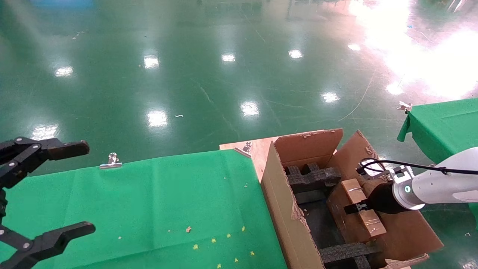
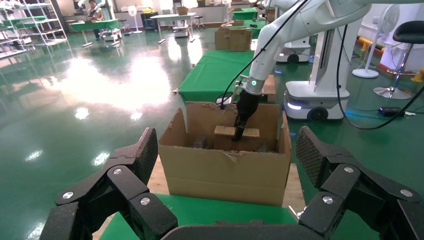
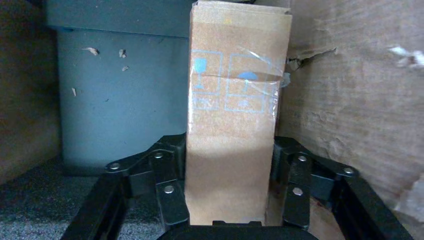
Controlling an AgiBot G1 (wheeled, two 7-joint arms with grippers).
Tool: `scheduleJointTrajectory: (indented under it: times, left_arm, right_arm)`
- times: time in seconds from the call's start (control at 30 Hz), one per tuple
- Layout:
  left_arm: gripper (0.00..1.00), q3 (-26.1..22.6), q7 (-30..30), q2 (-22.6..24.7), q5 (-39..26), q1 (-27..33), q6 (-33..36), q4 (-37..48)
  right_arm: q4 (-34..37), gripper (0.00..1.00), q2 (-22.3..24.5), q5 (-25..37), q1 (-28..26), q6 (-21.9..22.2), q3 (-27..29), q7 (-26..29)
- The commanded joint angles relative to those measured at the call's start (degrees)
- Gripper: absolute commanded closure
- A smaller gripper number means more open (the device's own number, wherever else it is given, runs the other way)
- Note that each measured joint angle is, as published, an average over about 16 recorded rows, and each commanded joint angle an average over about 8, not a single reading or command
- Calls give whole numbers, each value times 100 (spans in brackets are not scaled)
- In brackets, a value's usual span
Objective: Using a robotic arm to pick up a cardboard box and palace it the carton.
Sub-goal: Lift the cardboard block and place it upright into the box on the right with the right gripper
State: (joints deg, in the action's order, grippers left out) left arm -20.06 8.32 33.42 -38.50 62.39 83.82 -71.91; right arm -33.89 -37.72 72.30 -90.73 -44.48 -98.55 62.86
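From the head camera, the white-jointed robotic arm with the green ring light [image 1: 407, 188] reaches in from the right. Its black right gripper [image 1: 359, 207] is down inside the big brown carton with torn flaps [image 1: 283, 209]. The jaws are closed on the small flat brown cardboard box with shiny tape [image 1: 364, 211]. The small box is inside the carton, on its right side, near a black foam insert [image 1: 313, 178]. The carton stands just right of the green cloth table [image 1: 149, 209]. The all-black left gripper [image 1: 41, 194] hangs at the left edge over the table, with its jaws wide open and holding nothing.

From the left wrist camera, the open black fingers [image 2: 135, 165] frame the carton [image 2: 225, 172]. The arm [image 2: 265, 55] dips into it, holding the small box [image 2: 237, 132] at the far side.

From the right wrist camera, the small box [image 3: 232, 115] sits tight between the two black fingers [image 3: 167, 182], just beside the carton's brown wall [image 3: 350, 100].
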Motion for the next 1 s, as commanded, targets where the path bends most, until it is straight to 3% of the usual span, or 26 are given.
scheduleJointTrajectory:
  times: [0.03, 0.6, 1.0]
  left_arm:
    - [0, 0, 0, 0, 0, 0, 0, 0]
    - [0, -1, -1, 0, 1, 0, 0, 1]
    - [0, -1, -1, 0, 1, 0, 0, 1]
  right_arm:
    - [-1, 0, 3, -2, 0, 2, 1, 7]
    - [-331, 0, 185, 151, -299, 22, -2, 86]
    - [-1246, 0, 635, 250, -1065, 191, 244, 61]
